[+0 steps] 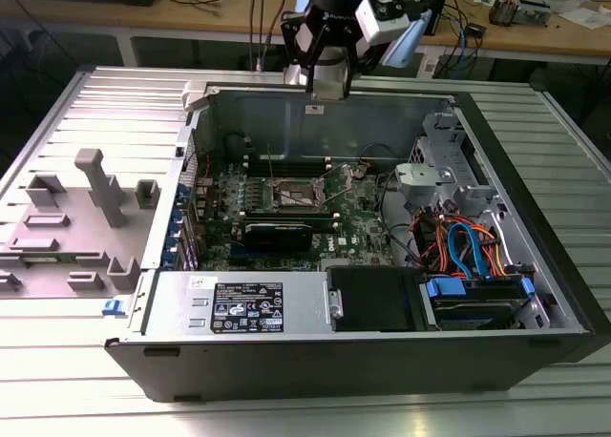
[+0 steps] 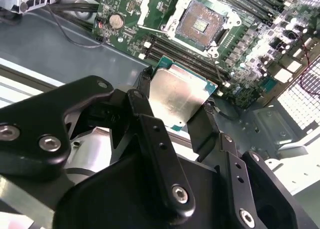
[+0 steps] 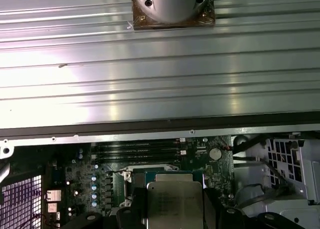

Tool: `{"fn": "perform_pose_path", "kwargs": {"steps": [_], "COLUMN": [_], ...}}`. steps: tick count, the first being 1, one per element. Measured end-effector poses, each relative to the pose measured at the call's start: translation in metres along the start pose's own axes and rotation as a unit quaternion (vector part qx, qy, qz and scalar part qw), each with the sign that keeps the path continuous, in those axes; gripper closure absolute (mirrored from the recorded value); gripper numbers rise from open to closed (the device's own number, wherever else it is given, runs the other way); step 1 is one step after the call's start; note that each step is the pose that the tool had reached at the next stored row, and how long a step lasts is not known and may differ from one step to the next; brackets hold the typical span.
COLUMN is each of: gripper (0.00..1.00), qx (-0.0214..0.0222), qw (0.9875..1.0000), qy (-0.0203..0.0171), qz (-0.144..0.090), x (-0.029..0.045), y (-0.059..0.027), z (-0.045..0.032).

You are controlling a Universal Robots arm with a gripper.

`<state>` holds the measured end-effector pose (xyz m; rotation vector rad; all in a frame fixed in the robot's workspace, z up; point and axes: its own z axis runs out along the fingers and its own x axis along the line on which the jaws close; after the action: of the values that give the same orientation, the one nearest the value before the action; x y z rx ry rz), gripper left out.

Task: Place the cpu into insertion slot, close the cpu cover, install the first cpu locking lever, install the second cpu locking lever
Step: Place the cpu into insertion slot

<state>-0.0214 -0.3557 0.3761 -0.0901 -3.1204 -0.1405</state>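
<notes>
The ribbed metal tabletop [image 1: 86, 103] carries an open case [image 1: 315, 351] laid on its side, so the board [image 1: 358, 218] faces upward and can be reached from above. The arm [image 1: 329, 22] hangs over the far wall of the case. That position keeps it clear of the walls and of the cabling at the exterior view's right. Near the middle of the board lies the slot [image 2: 200, 24]. Its dark contact field is exposed inside the silvery rim, ready to receive a chip. The cover [image 2: 150, 9] appears to be swung back beside the slot rather than lying over it, though its exact angle cannot be told. The cpu [image 2: 177, 96] is held in the air, apart from the slot and to one side of it, and is not yet seated. Its metal top faces the wrist cameras, which puts its contact side toward the board. The fingers [image 2: 202, 129] are closed on two opposite edges of the cpu, and both wrist views show it between them. This edge grip keeps the contact side untouched and the chip level.
</notes>
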Motion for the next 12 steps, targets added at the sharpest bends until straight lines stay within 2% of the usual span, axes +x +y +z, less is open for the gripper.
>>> {"fn": "perform_pose_path", "kwargs": {"steps": [4, 8, 12], "gripper": [0.46, 0.46, 0.46], "qx": [-0.0001, -0.0005, -0.0005], "qw": [1.0000, 0.9995, 0.9994], "qy": [-0.0005, -0.0027, -0.0030], "qz": [0.005, 0.030, 0.034], "x": [0.0000, -0.0001, -0.0004], "y": [-0.0020, -0.0023, -0.0069], "z": [0.0000, 0.0007, 0.0004]}}
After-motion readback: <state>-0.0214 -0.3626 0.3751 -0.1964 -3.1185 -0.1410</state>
